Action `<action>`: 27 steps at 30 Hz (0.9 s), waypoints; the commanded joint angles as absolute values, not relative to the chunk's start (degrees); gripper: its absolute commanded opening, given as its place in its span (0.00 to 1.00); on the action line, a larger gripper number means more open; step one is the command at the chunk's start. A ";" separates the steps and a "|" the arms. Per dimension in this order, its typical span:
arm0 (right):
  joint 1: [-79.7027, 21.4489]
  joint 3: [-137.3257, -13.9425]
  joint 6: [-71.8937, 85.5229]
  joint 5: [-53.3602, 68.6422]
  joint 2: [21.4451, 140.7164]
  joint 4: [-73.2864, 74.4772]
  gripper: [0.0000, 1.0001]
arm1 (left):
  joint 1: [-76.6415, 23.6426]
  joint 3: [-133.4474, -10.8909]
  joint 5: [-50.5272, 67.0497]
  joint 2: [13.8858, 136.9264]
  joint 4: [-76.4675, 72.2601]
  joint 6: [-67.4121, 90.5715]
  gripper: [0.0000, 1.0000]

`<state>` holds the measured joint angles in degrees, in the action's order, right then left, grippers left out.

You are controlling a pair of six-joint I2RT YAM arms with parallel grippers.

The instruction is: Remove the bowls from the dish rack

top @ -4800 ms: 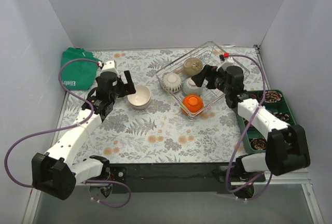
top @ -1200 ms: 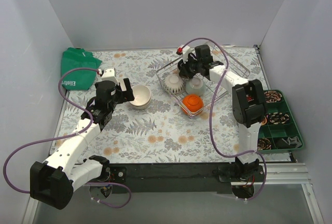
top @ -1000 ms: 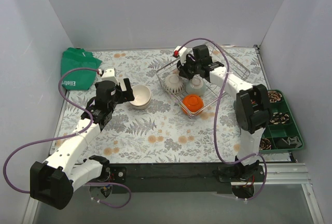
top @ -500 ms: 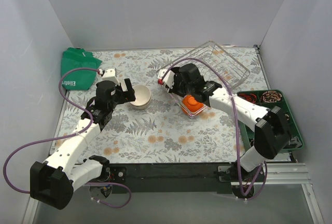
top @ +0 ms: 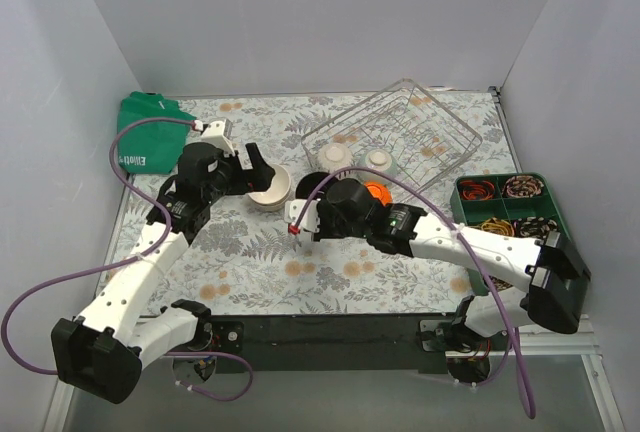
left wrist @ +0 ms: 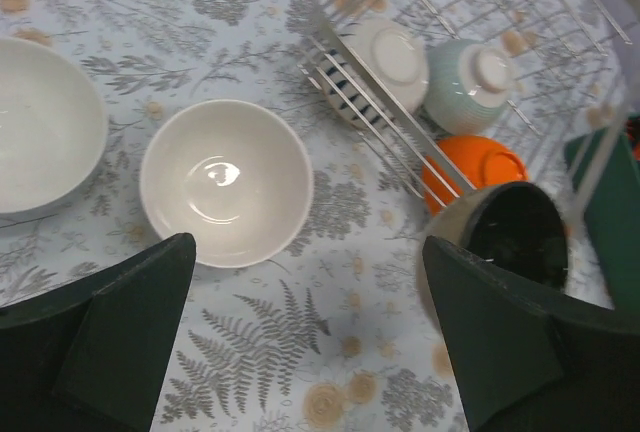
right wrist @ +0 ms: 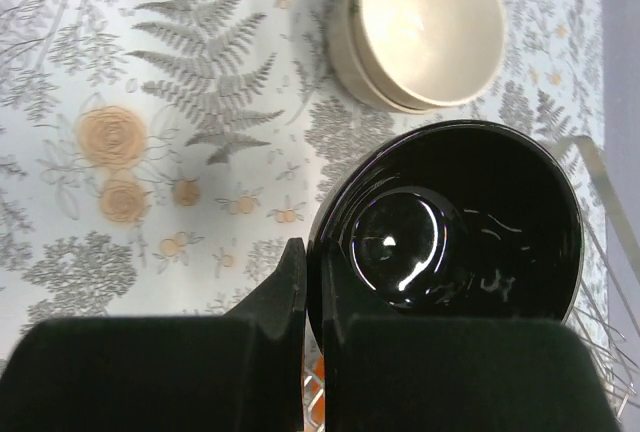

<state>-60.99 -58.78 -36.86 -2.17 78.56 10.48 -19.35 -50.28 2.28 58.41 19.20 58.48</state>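
Right wrist: right pincer nipped tight on the rim of one glossy black bowl, just outside the dish rack. Left pincer spread wide, holding nothing, above two white bowls on the tabletop. Three in the rack: one ribbed white bowl, one mint bowl, one orange bowl.

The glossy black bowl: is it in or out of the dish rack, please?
Out: the right gripper holds the glossy black bowl beside the silvery wire dish rack.
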 commanded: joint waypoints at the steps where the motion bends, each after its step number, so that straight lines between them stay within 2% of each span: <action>1: -64.24 -57.75 -37.18 -4.83 76.55 5.71 0.01 | -19.60 -54.40 17.71 58.36 23.99 61.61 0.98; 7: -67.23 -57.92 -36.65 -4.40 78.40 5.71 0.01 | -21.35 -54.85 21.10 59.41 27.32 61.09 0.94; 15: -69.34 -59.15 -36.03 -3.25 81.38 5.62 0.01 | -30.40 -53.79 9.60 64.33 31.81 60.64 0.89; 19: -69.79 -59.24 -35.77 -3.16 81.83 5.54 0.01 | -33.48 -53.61 4.66 66.35 32.52 61.44 0.82; 22: -70.14 -59.33 -35.51 -3.16 82.09 5.54 0.01 | -34.45 -53.70 2.20 67.85 32.96 61.35 0.73; 27: -70.40 -59.33 -35.33 -3.78 82.79 5.54 0.01 | -35.86 -53.62 1.58 69.69 33.49 61.52 0.49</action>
<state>-69.89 -56.55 -34.76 -2.63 83.00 10.55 -34.68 -53.30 4.47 69.21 32.47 61.43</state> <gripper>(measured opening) 0.058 0.576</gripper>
